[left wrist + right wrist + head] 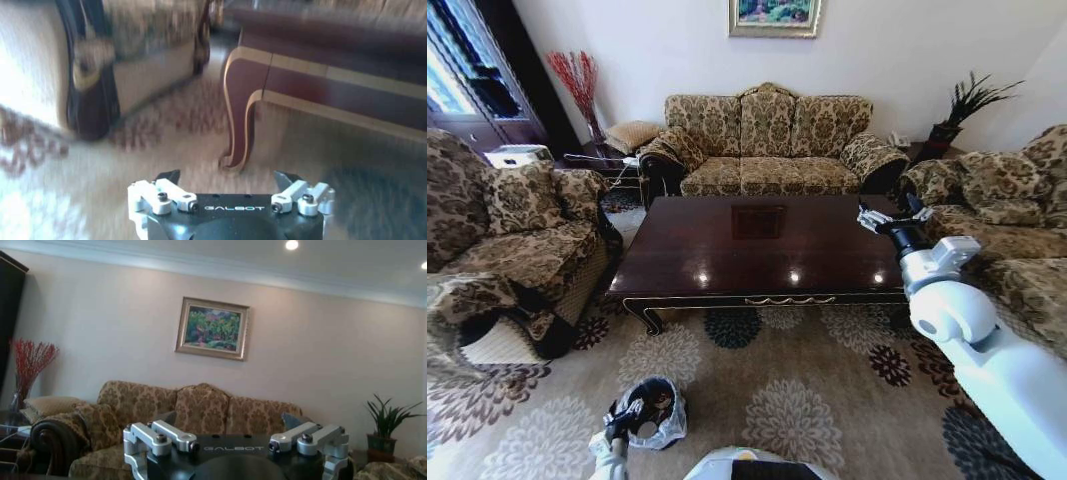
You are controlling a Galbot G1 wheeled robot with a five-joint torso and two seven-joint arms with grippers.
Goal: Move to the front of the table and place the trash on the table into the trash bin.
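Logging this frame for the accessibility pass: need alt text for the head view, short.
A glossy dark wood table stands on patterned carpet among floral sofas, with no litter visible on its top. The right gripper, open, is raised over the table's right end. The left gripper hangs low beside the bag-lined trash bin on the floor.

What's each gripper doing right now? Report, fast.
Left gripper: open, empty, low over the carpet near the table leg.
Right gripper: open, empty, raised over the table's right end.
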